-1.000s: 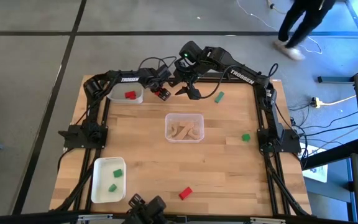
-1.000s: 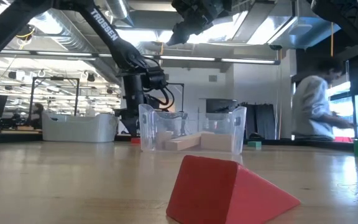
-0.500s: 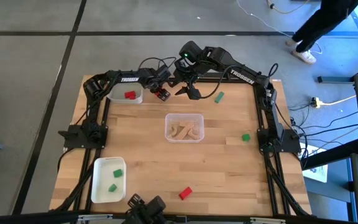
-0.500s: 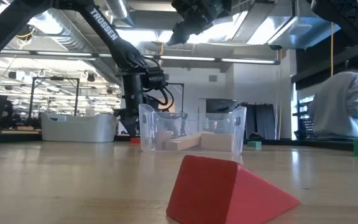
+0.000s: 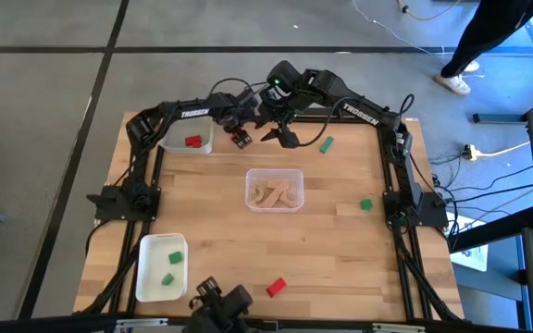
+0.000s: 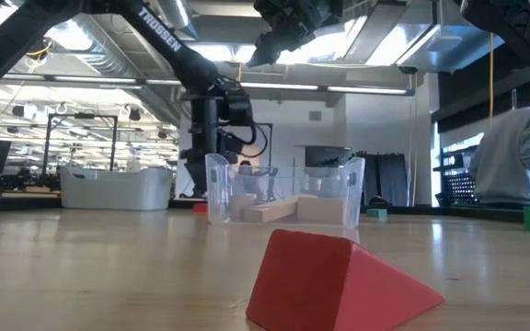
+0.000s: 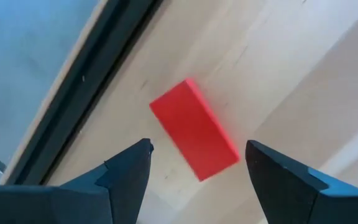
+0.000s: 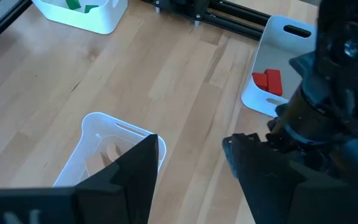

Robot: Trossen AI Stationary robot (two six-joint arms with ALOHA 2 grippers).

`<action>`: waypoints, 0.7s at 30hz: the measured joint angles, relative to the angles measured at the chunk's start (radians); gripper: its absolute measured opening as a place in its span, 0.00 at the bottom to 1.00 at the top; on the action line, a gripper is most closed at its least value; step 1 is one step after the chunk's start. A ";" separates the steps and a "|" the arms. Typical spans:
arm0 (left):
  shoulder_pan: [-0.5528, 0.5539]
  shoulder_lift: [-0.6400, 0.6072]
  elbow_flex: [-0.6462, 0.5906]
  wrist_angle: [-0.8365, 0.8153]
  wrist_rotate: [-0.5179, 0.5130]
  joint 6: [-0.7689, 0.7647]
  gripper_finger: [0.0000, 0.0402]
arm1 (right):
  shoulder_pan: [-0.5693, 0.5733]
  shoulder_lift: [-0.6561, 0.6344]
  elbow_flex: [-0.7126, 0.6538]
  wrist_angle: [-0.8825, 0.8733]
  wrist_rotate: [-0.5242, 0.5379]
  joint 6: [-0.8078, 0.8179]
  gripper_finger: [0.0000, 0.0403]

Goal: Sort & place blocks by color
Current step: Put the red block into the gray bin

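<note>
Left tool [image 5: 241, 139]: your fingers stand spread, pinching nothing, low over the far part of the surface [image 5: 340, 240].
Red block under it [image 7: 194, 129]: it lies flat on the wood, between your two fingertips and apart from both in the left wrist view.
Right tool [image 5: 285, 137]: your fingers are spread and empty, raised above the surface just beside the left tool.
Tray with red blocks [image 5: 195, 145]: it sits just outward of your left tool, with red blocks [image 5: 193, 141] inside.
Clear tray [image 5: 275, 190]: it stands toward the near side from both tools, holding the plain wooden blocks [image 5: 274, 195].
Loose green blocks: one [image 5: 327, 143] lies just outward of your right tool, another [image 5: 366, 204] well apart from it, nearer the right edge.
Tray with green blocks [image 5: 160, 268]: well apart from your left tool, at the near corner, with two green blocks [image 5: 172, 266].
Red wedge [image 6: 339, 280]: well apart from both tools, at the near edge.
Person [image 6: 523, 165]: stands beyond the surface.
</note>
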 joint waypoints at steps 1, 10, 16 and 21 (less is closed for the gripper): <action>0.007 0.003 0.001 -0.003 0.011 -0.002 0.63 | 0.000 0.000 0.000 0.000 0.000 0.000 0.51; 0.029 0.081 0.007 0.005 0.121 -0.089 0.63 | 0.000 0.000 0.000 0.003 0.000 0.000 0.51; 0.029 0.090 0.010 0.003 0.131 -0.111 0.63 | 0.000 0.000 0.000 0.009 0.000 0.000 0.51; 0.034 0.090 0.010 -0.001 0.124 -0.154 0.63 | 0.000 0.000 0.000 0.009 0.000 0.000 0.51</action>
